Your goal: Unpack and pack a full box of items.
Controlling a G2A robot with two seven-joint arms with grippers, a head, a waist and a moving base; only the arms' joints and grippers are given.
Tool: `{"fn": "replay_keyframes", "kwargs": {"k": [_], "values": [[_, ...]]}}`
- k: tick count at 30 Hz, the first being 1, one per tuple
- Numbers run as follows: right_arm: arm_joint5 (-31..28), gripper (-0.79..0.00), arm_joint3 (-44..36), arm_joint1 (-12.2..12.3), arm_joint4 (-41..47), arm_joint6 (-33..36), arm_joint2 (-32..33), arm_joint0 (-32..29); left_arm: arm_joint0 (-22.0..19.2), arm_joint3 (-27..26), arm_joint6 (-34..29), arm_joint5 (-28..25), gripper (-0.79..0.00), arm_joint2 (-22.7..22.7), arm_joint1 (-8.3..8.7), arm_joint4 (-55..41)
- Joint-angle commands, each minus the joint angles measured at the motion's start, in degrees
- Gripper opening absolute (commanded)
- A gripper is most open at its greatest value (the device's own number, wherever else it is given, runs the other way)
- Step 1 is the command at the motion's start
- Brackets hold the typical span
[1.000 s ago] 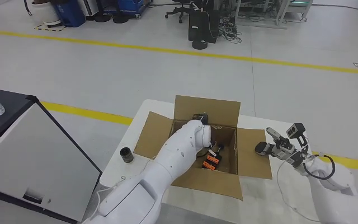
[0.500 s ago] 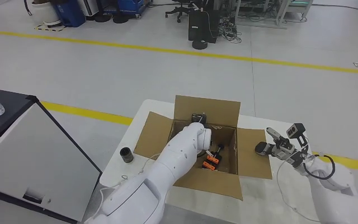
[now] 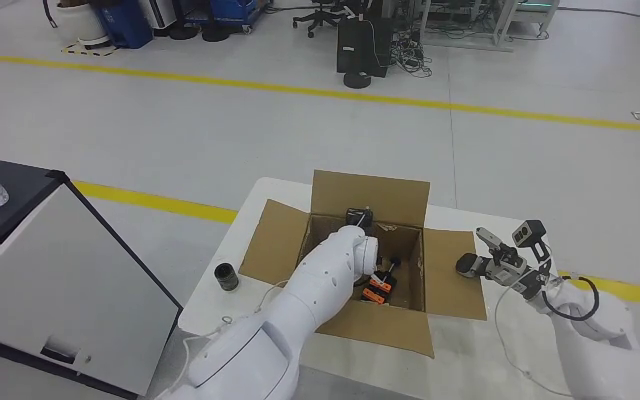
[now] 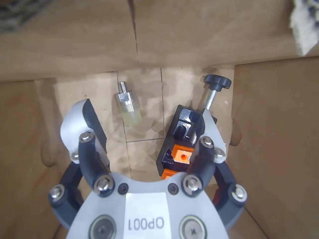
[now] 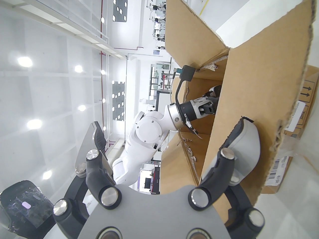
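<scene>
The open cardboard box (image 3: 370,200) stands on the white table (image 3: 255,205). My left gripper (image 4: 147,115) is down inside it, open, just above the box floor. By one of its fingers lies a black and orange clamp (image 4: 179,135) with a threaded screw and black knob (image 4: 218,82). A small metal-and-clear cylinder (image 4: 128,108) lies on the floor beyond the other finger, apart from it. My right gripper (image 3: 474,252) is open and holds nothing, close to the outer side of the box's right flap (image 5: 261,75). The left gripper (image 5: 211,100) also shows in the right wrist view.
A short black cylinder (image 3: 227,276) stands on the table left of the box. A grey cabinet (image 3: 60,270) is to the table's left. The box's flaps are folded outward on all sides. A label (image 5: 294,115) sits on the box's outer wall.
The left arm has shifted slightly inside the box. The right arm has kept still.
</scene>
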Motion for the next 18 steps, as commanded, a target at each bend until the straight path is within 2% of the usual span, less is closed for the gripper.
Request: {"fn": "replay_keyframes", "kwargs": {"k": [1, 5, 10, 12, 18], "values": [[0.0, 0.0, 0.0, 0.0, 0.0, 0.0, 0.0, 0.0, 0.03, 0.48, 0.55, 0.02, -0.068, -0.04, -0.14, -0.09], [0.0, 0.0, 0.0, 0.0, 0.0, 0.0, 0.0, 0.0, 0.24, 1.3, 2.77, 0.69, -0.117, -0.02, -0.3, 0.15], [0.0, 0.0, 0.0, 0.0, 0.0, 0.0, 0.0, 0.0, 0.46, 1.85, 5.16, 0.71, -0.058, -0.61, -0.34, -0.74], [0.0, 0.0, 0.0, 0.0, 0.0, 0.0, 0.0, 0.0, 0.49, 2.01, 5.32, 0.47, 0.0, -0.74, -0.37, -0.95], [0.0, 0.0, 0.0, 0.0, 0.0, 0.0, 0.0, 0.0, 0.41, 1.81, 5.59, 1.02, 0.0, -0.89, -0.46, -1.2]]}}
